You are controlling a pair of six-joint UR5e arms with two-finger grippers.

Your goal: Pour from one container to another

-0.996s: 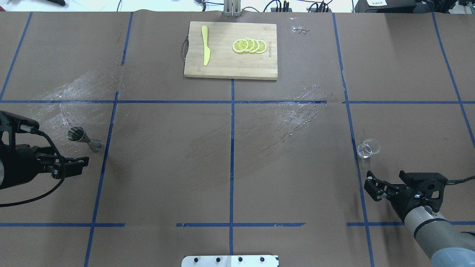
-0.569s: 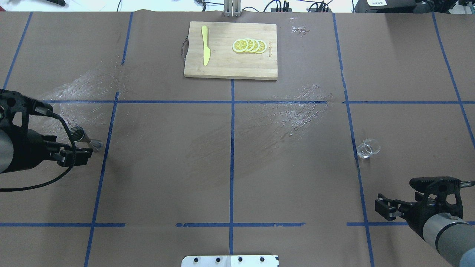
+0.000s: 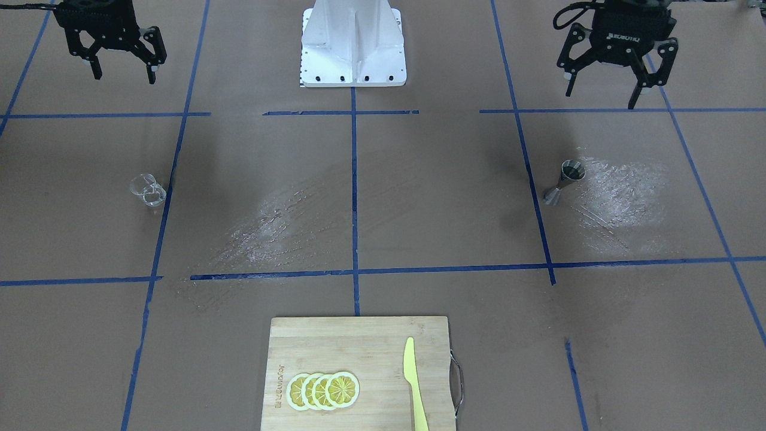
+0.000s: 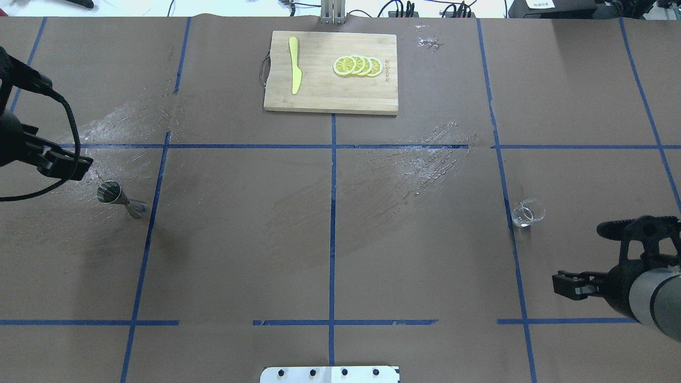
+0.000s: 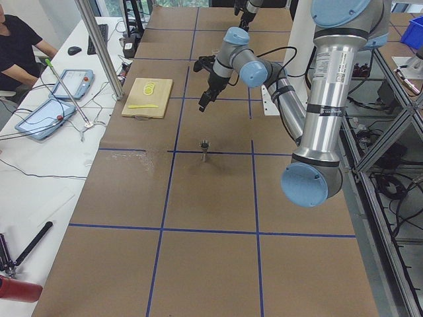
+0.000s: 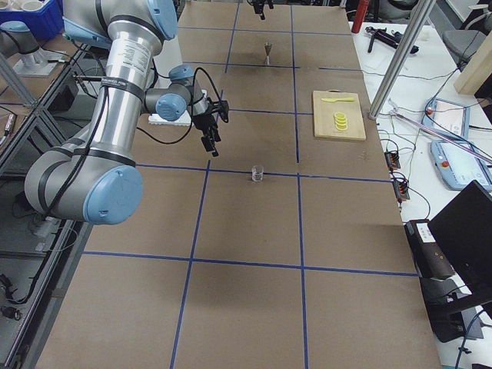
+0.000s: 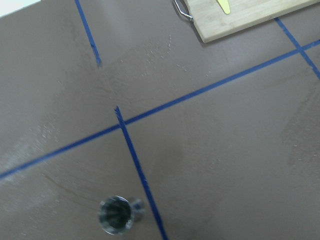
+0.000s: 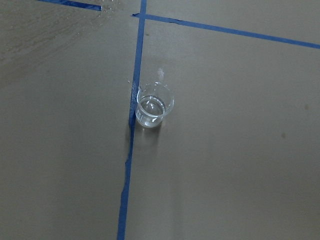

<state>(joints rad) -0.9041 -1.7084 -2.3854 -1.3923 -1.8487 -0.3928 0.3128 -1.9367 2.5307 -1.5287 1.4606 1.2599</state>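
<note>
Tabletop paper (image 3: 419, 197) bears the upright glass (image 3: 147, 190) at the front-facing frame's left, well below the right gripper (image 3: 124, 76), whose fingers are spread. The left gripper (image 3: 600, 99) is spread too.

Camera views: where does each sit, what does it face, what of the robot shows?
Front-facing: across table, facing robot; base plate, left gripper, right gripper, both open.
Overhead: behind robot, looking forward and down; both arms.
Exterior left: table's left end; left arm near.
Exterior right: right end; right arm near.
Left wrist: above small grey steel hourglass jigger; no robot parts.
Right wrist: above small clear drinking glass; none.
Front-facing and overhead share the bamboo cutting board.
</note>
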